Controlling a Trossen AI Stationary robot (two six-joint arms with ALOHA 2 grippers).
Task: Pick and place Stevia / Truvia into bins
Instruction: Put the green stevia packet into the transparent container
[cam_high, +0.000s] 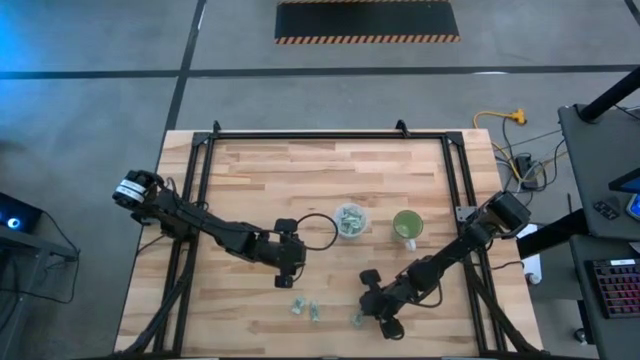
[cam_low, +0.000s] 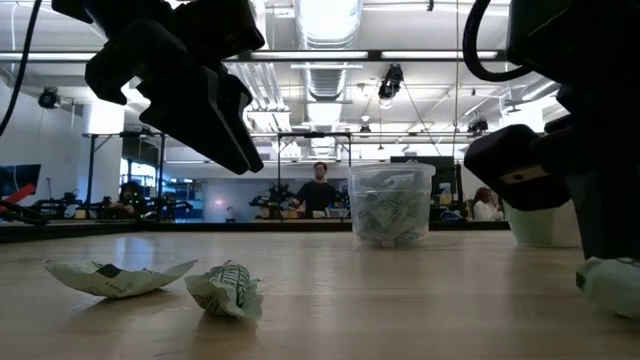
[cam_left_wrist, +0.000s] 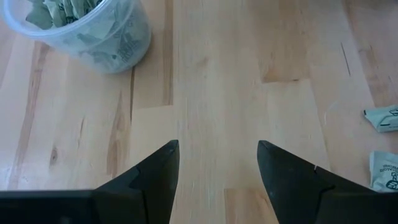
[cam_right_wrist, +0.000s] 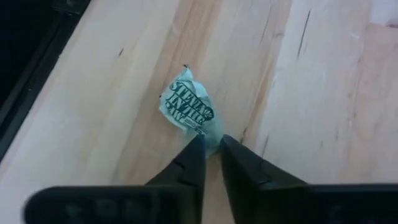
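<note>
Right gripper pinching a sachet edge

On my bench (cam_high: 250, 170): left gripper (cam_left_wrist: 217, 163) half open, two loose sachets (cam_high: 306, 309) just beside it, clear cup (cam_high: 351, 221) of sachets, green cup (cam_high: 407, 227), then right gripper (cam_right_wrist: 211, 144) nipping a crumpled Stevia sachet (cam_right_wrist: 188, 107) near the front edge.

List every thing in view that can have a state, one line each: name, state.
Clear cup: upright, holding many sachets.
Green cup: upright; contents cannot be told.
Two loose sachets: crumpled, lying on the table.
Third sachet: on the table, pinched at one edge.
Left gripper: open, empty, above bare wood.
Right gripper: shut on the third sachet.
</note>
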